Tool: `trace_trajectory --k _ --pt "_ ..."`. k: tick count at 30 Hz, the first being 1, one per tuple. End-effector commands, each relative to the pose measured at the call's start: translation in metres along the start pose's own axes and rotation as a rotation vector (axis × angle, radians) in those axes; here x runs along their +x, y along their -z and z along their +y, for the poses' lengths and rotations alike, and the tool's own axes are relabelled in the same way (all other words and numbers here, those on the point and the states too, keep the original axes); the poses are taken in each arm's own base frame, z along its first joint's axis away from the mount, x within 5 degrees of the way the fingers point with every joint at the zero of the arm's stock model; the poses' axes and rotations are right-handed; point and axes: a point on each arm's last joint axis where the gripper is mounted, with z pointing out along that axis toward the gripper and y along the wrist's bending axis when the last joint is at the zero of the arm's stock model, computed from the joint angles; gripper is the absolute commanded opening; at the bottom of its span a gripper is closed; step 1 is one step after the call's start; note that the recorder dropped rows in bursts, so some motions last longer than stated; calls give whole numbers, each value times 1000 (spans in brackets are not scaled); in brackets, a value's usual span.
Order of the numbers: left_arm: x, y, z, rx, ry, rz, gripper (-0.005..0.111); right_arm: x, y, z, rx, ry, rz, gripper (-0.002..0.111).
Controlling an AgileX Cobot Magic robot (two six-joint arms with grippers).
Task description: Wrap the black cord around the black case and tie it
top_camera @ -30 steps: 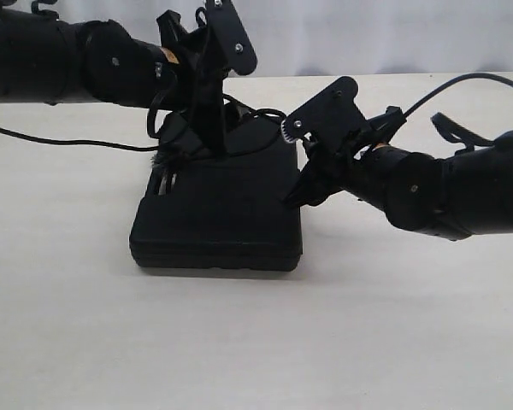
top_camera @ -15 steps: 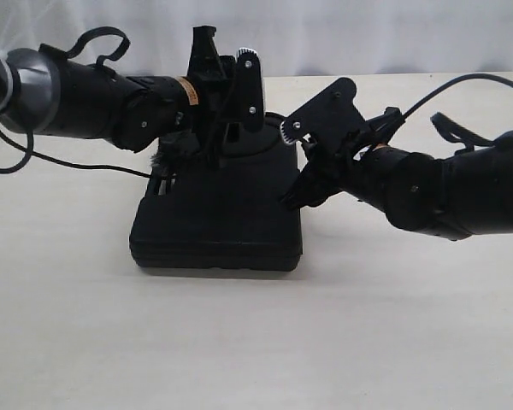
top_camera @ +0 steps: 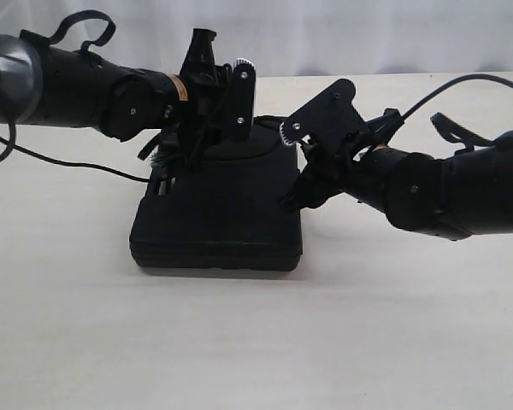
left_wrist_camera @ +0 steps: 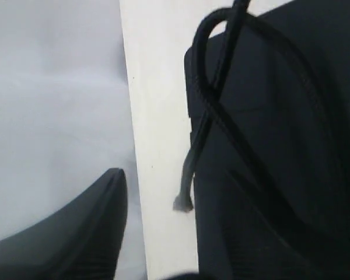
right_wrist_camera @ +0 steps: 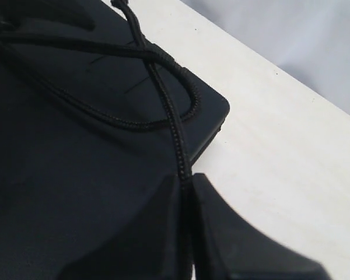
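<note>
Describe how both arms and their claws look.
Both are bulky and black-sleeved. The left arm has a grey metallic segment, an orange band near the wrist and black cable loops on top. A thin black cable arches over the right arm. The left claw and right claw are angular black plastic, each with a small white toothed wheel.

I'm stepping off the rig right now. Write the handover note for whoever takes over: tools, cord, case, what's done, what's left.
Right tool: shut on the black cord; the strand runs straight from it onto the case.
Left tool: open, holding nothing, over the far end of the case.
Black case: flat on the table.
Cord: crossed into a loose loop on the case top near a corner; its free end hangs off the edge.
Done: the crossing is laid.
Left: no tight knot shows, and whether the cord passes under the case cannot be seen. Finish the wrap and tie.
</note>
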Motion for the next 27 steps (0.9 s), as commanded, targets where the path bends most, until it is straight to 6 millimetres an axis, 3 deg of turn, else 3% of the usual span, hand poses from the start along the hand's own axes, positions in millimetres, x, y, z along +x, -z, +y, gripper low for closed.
trace_trajectory --k 1,4,18,27 --pt "21 -8 1 -35 16 31 47 1 0 1 -8 10 5 4" --pt "19 -24 -10 -69 10 9 47 1 0 1 -14 19 -2 4" --pt "18 -38 -15 -176 21 -28 46 0 0 1 -14 21 -4 4" --pt "19 -42 -20 -175 24 -29 7 -1 0 3 -33 23 -22 4"
